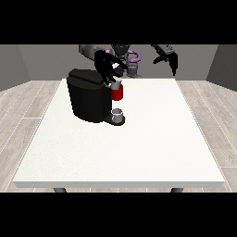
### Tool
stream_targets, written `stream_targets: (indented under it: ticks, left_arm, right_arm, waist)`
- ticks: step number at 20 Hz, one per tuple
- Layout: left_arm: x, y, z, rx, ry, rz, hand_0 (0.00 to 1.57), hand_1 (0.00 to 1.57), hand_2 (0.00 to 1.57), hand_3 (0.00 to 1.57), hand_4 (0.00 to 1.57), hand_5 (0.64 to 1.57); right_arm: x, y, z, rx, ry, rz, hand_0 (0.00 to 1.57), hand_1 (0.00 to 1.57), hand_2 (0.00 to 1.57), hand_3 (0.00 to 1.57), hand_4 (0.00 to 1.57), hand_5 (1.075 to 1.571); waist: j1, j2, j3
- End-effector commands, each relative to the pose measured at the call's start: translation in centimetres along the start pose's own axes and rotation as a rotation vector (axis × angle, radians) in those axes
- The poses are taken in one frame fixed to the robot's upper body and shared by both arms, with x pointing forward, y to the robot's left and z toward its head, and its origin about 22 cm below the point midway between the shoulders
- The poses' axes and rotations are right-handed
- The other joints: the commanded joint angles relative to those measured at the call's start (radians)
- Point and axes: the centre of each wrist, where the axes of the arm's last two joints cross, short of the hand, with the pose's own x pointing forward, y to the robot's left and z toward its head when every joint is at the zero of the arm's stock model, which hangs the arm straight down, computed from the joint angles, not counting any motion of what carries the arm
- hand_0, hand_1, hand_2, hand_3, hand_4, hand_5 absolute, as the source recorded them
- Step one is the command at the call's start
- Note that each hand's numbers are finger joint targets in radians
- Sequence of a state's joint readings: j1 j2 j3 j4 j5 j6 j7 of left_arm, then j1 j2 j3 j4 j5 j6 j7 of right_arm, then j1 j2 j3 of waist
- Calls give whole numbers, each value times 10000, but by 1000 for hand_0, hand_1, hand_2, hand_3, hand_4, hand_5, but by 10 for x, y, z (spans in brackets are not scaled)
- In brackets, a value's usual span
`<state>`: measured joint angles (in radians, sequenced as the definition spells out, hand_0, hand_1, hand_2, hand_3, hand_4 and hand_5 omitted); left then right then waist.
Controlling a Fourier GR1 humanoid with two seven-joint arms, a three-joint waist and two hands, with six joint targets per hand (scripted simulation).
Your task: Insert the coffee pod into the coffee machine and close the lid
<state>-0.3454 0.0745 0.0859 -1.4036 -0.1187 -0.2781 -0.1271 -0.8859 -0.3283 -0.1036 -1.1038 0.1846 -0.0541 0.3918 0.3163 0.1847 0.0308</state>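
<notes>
A black coffee machine (88, 95) stands on the left half of the white table (139, 148). Its red pod holder (117, 93) sticks out at the front right, above a small grey cup (118, 114) on the machine's base. The hand at the view's left (107, 67) hovers just over the holder, its fingers on the machine's grey lid. The hand at the view's right (165, 56) hangs raised behind the table's far edge, fingers relaxed and holding nothing. The machine's lid state is hard to tell.
The table's far edge runs just behind the machine. Wooden floor surrounds the table, grey walls stand behind the robot.
</notes>
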Motion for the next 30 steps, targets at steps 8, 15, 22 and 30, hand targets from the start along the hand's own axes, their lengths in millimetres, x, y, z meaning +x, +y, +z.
stream_targets:
  ticks: [8, 15, 22, 30]
  left_arm:
    - [21, -11, -26, -1035, -824, -83, 0, 0, 0, 0, 426, 1571]
    - [31, -11, -40, -1357, -1066, 167, 0, 0, 0, 0, 215, 1571]
    - [49, -14, -48, -1424, -1537, -138, 0, 0, 0, 0, 297, 1571]
    - [28, -13, -20, -1455, -1283, 93, 0, 0, 0, 0, 258, 1571]
  right_arm:
    - [83, 3, 6, 96, -3077, 45, 0, 0, 0, 0, 0, 1571]
    - [101, 15, 14, 173, -3943, -169, 0, 0, 0, 0, 0, 1571]
    - [121, 29, -3, 389, -4119, -574, 0, 0, 0, 0, 53, 1571]
    - [105, 42, -13, 1066, -4440, -867, 0, 0, 0, 0, 0, 1571]
  waist:
    - [2021, 905, -300]
    - [2253, 1336, -310]
    - [2258, 1756, -313]
    - [1912, 1278, -312]
